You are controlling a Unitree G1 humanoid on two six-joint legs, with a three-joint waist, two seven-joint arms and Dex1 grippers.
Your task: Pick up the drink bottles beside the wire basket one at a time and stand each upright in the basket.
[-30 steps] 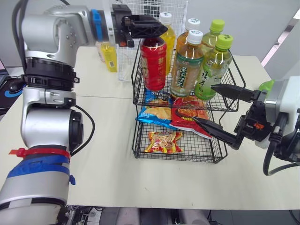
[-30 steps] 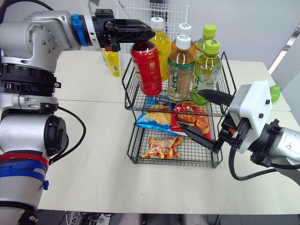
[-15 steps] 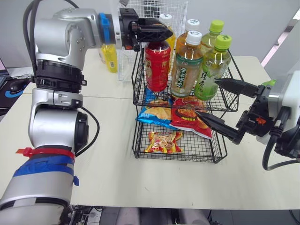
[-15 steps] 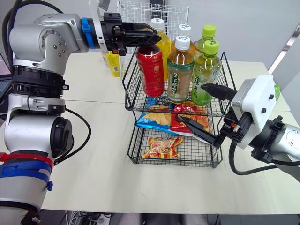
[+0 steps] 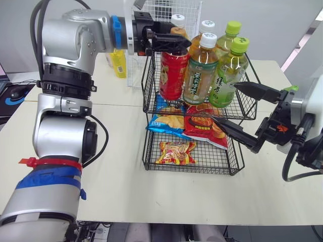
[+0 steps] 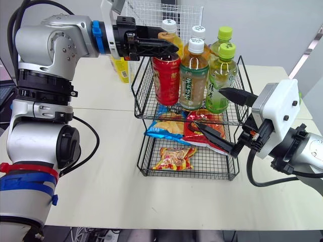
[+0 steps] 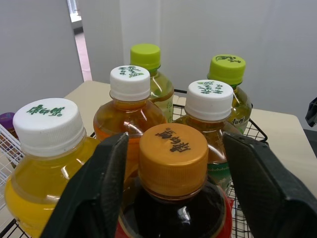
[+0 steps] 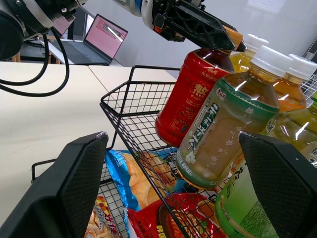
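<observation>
A red drink bottle (image 5: 173,75) with an orange cap (image 7: 172,158) leans slightly in the upper tier of the black two-tier wire basket (image 5: 146,151). My left gripper (image 5: 174,43) is opening around its top, with a finger (image 7: 96,198) on each side of the cap. A yellow juice bottle (image 7: 47,163), two tea bottles (image 5: 201,70) and two green bottles (image 5: 229,70) stand around it in that tier. To the front right of the basket my right gripper (image 5: 223,102) hangs open, holding nothing.
A small yellow bottle (image 5: 117,60) stands on the table to the basket's back left. A green pear-shaped object lies behind my right arm. Snack bags (image 5: 176,151) fill the lower tier. A white wire grid panel (image 5: 166,10) stands behind the basket.
My left gripper has carried the red bottle right and down into the upper tier, against the tea bottle. My right gripper has drifted slightly to the right.
</observation>
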